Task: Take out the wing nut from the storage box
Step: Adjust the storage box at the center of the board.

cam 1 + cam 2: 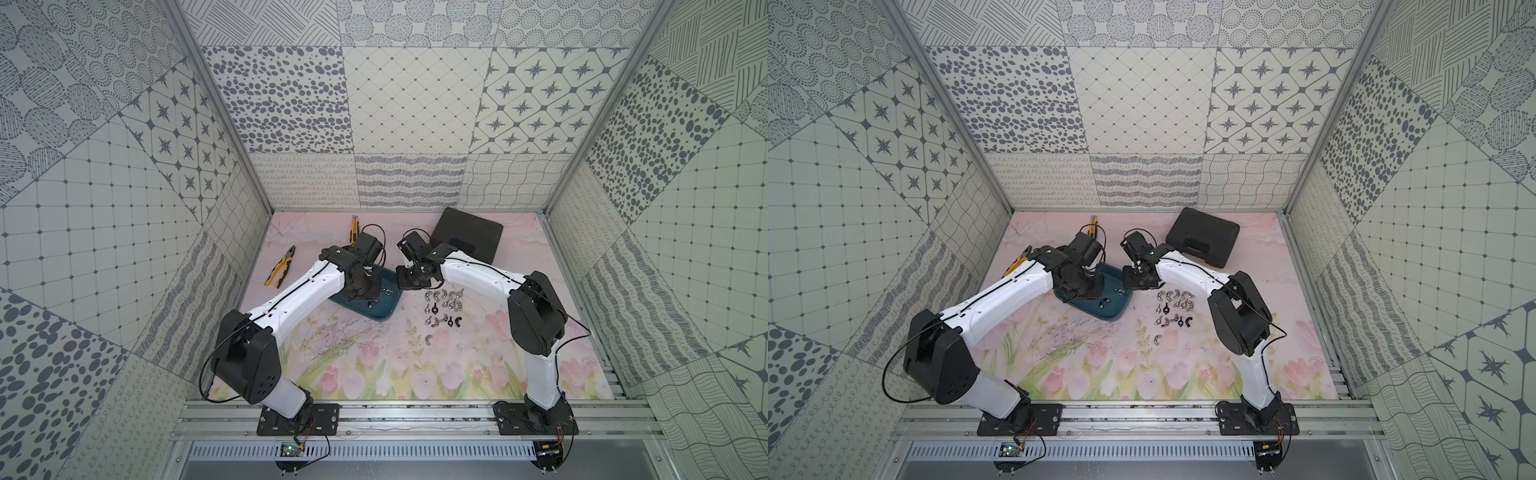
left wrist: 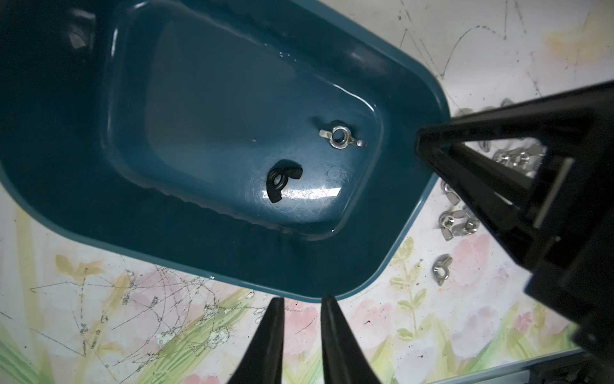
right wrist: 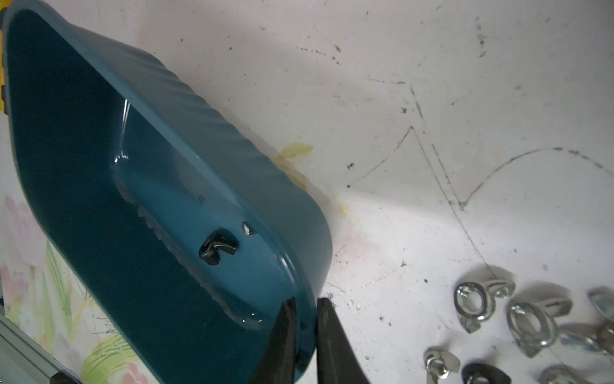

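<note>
Two nuts sitting inside the storage box [image 2: 206,109]: a silver wing nut [image 2: 339,137] and a black wing nut [image 2: 280,181]. Right gripper [image 3: 305,304] pinches its rim; left gripper [image 2: 302,301] hovers near it, slightly parted, empty.

Wing nut [image 2: 339,137] in storage box [image 2: 216,99] — pile [image 2: 458,223] beside

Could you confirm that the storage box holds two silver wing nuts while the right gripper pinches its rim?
Not quite: one silver wing nut and one black wing nut, as the left wrist view shows. The right gripper does pinch the storage box by its rim.
</note>
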### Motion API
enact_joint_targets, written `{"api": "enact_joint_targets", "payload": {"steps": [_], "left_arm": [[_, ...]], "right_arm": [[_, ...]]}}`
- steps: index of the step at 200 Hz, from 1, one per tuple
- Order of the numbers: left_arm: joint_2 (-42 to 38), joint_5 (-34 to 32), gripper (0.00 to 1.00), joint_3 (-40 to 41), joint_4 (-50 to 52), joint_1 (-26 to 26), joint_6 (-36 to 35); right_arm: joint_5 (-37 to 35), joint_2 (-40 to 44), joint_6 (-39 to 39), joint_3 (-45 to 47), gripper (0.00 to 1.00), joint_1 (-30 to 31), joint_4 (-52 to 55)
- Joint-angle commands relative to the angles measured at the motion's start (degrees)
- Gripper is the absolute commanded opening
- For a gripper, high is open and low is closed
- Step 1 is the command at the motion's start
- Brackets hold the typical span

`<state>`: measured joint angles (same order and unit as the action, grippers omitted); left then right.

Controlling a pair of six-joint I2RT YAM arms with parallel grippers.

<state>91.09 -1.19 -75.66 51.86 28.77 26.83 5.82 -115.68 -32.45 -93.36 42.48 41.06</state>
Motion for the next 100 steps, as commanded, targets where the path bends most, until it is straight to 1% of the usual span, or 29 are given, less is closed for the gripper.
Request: {"api": "enact_joint_targets", "payload": {"steps": [1,34,58,82,100], "left_arm": [[3.74,3.36,0.25,-1.40,-1.62,0.67,-2.03],[6.66,1.76,0.28,-3.14,-1.54,0.49,-4.77],[9.40,3.24,0.32,-4.50,-3.19,0.56,-4.94],[12.32,2.73,0.33,-6.16,-3.40,0.55,-3.96],[13.61,2.40,0.34,-6.58,-3.60,0.51,-1.43]], "right_arm": [[2.37,-2.36,3.63,-3.41,0.15,-0.35,1.83],[3.16,-4.79,5.77,-7.15,0.16,-0.60,4.37],[4.21,-5.33,6.07,-7.62,0.19,-1.16,4.37],[4.80,-5.43,6.43,-7.80,0.22,-1.69,4.29],[5.20,-5.28,6.52,-7.88,0.26,-1.87,4.27]]}}
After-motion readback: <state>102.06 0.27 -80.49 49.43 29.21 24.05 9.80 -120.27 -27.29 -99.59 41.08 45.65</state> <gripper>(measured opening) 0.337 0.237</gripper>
